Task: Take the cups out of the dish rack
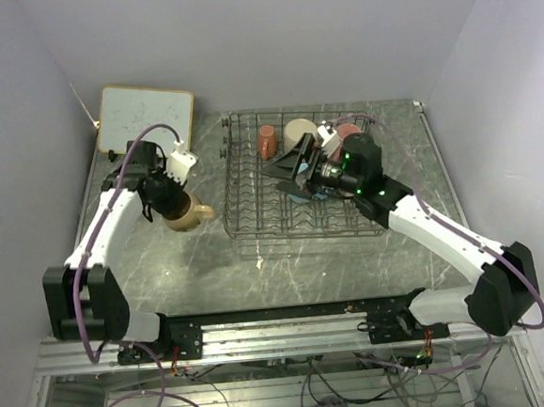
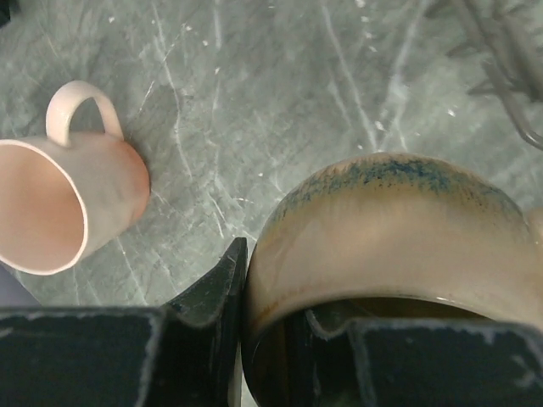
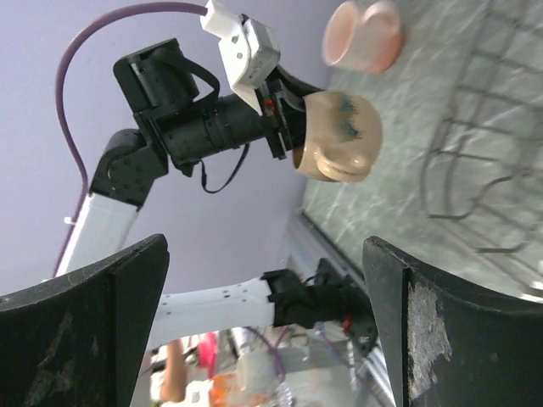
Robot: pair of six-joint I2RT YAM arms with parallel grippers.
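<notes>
My left gripper (image 1: 180, 203) is shut on the rim of a tan cup (image 1: 193, 214), one finger outside the wall and one inside, left of the dish rack (image 1: 255, 226). The left wrist view shows this tan cup (image 2: 390, 229) with a blue streak, close above the table. A pink cup (image 2: 72, 203) stands upright on the table beside it. My right gripper (image 1: 288, 171) hangs open and empty over the rack, pointing left. Its wrist view shows the tan cup (image 3: 339, 136), the pink cup (image 3: 365, 34) and the open gripper (image 3: 267, 331). A salmon cup (image 1: 267, 141), a cream cup (image 1: 299, 132) and a pink cup (image 1: 345, 130) stand in the rack's far row.
A wood-framed whiteboard (image 1: 145, 117) leans at the back left. Purple walls close in the table on three sides. Rack wires (image 2: 509, 76) show at the upper right of the left wrist view. Something light blue (image 1: 301, 194) lies in the rack under my right wrist.
</notes>
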